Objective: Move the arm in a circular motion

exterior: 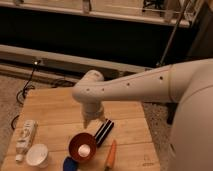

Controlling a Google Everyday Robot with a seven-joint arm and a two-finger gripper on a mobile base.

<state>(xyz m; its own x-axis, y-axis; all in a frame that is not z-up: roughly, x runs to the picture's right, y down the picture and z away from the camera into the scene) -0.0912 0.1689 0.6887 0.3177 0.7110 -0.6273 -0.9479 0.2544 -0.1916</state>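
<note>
The gripper [93, 120] beside red bowl [82, 146]; carrot [111, 156] near.

The arm [140, 86] is smooth cream-white, built of thick, rounded tubular segments with a faint sheen and a row of small dark holes along the long section. At the right it swells into a far bulkier rounded shell of the same colour. The gripper [93, 119] is short, white and pronged, and sits at the arm's tip, directly below the domed joint.
</note>
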